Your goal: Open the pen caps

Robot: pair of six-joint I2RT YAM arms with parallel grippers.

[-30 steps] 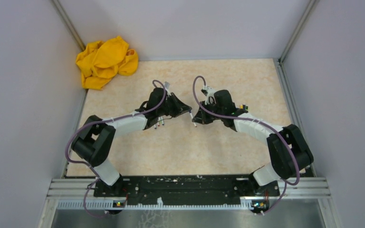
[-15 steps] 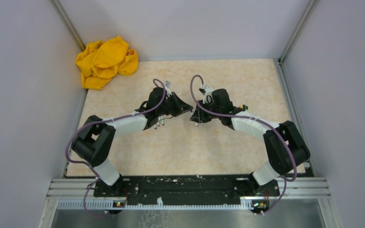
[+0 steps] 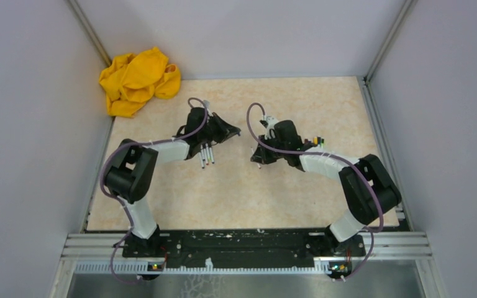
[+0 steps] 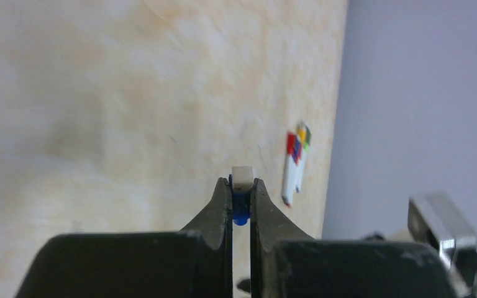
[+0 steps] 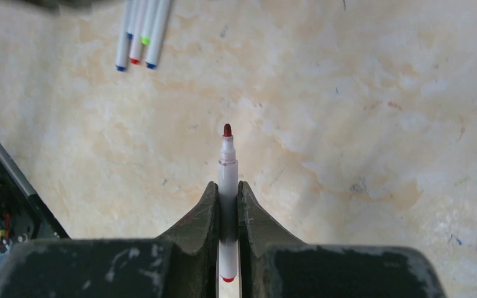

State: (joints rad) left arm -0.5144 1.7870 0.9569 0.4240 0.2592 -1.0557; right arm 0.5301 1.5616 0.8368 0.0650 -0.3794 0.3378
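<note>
- the red pen (image 5: 227, 162) lies across the fingertips of the right gripper (image 5: 227, 186). its long axis runs crosswise to the way the gripper points, with the bare red tip out on one side and a red end plug out on the other.
- the right gripper's jaws are drawn in to the width of the white barrel, with a pad pressed on each side of it.
- the left gripper (image 4: 241, 184) is pinched almost together on a small cap (image 4: 242, 179) — white at its outer end, blue lower down between the pads. the cap's axis also runs across the fingers, white end out to one side.
- from above, the 2 grippers face each other over the middle of the table (image 3: 254, 198), tips apart with bare tabletop between them.
- a bunch of loose pens (image 3: 206, 155) lies side by side on the table just beside the left gripper, on its near side. they are roughly parallel, and the right wrist view shows blue, red and green ends.
- a second small cluster (image 4: 295, 162) with red, blue, yellow and green parts lies on the table beside the right arm's wrist. whether it is pens, caps or both — cannot tell.
- a crumpled yellow cloth (image 3: 138, 81) sits in the far left corner.
</note>
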